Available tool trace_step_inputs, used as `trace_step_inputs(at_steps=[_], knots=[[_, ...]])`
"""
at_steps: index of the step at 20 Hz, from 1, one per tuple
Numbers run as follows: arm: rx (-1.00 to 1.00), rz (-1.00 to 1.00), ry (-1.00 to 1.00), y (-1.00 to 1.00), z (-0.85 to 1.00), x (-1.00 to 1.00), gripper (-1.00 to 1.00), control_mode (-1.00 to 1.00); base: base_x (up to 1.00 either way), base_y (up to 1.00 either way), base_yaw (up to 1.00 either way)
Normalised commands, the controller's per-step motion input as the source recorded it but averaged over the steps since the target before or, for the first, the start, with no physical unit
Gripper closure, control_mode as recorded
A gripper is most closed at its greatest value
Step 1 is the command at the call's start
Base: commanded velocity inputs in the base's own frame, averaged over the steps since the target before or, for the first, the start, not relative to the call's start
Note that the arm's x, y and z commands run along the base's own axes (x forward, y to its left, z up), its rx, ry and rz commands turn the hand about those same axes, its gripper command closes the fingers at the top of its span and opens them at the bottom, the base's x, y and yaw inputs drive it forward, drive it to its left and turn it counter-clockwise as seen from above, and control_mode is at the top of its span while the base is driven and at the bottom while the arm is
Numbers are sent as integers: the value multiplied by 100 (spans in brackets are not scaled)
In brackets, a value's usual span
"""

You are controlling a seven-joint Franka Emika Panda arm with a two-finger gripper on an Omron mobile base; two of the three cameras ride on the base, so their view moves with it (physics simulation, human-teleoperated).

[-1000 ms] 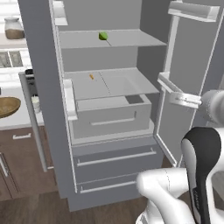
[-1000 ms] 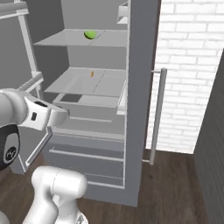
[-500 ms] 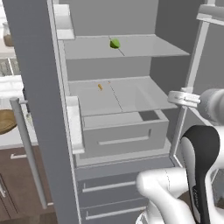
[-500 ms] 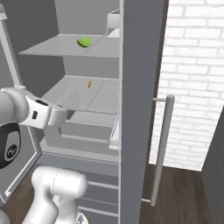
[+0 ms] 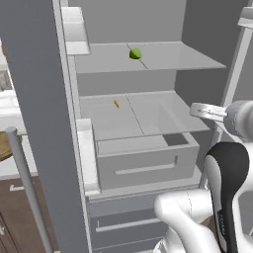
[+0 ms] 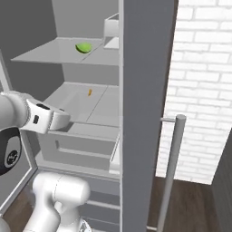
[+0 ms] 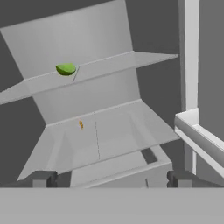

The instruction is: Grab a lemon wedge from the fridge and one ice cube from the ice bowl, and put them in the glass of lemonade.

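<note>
With my two-finger claw (image 7: 111,178) spread empty, I face the tall grey fridge (image 5: 37,99), next reaching the tiny yellow-orange lemon wedge (image 7: 81,124) left of frame centre.

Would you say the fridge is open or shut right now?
Open: the fridge doors stand swung aside, exposing the shelves and the lemon wedge.
</note>
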Motion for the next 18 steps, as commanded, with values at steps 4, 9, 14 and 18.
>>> trace_step_inputs(at_steps=[4,9,14,18], knots=[[0,0,0,0,0,0,-100,100,45,21,0],[0,0,0,0,0,0,-100,100,32,37,-6],[0,0,0,0,0,0,-100,100,18,45,-9],[0,0,0,0,0,0,-100,100,31,41,-6]])
